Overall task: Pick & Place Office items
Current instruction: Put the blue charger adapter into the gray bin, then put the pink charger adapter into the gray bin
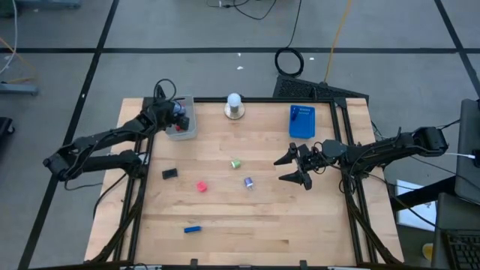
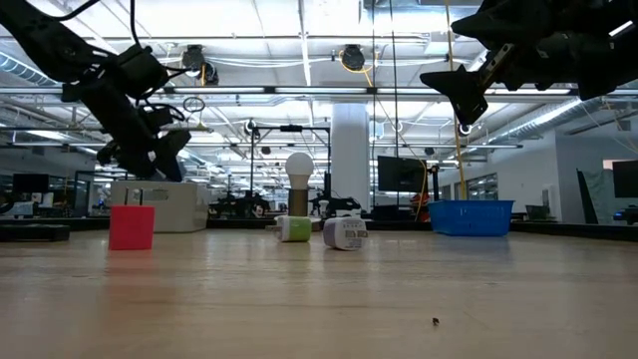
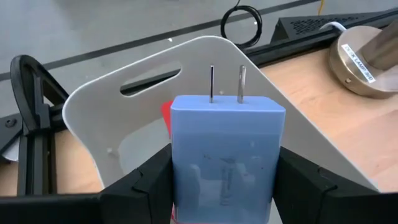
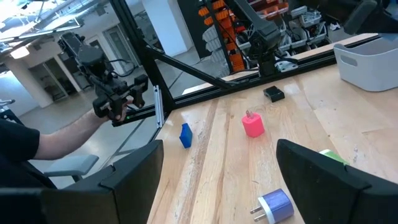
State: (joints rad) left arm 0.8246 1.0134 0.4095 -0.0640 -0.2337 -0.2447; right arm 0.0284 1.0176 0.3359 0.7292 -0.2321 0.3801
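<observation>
Left gripper (image 3: 224, 186) pinches a light-blue plastic plug adapter (image 3: 225, 155), prongs pointing away, directly above the pale grey plastic tray (image 1: 186, 129) at the tabletop's far-left corner. Right gripper (image 1: 294, 169), fingers spread, hovers near the right edge.

Grey tiled floor (image 1: 187, 30), white column (image 2: 350, 150), bright ceiling lights (image 2: 299, 20).
</observation>
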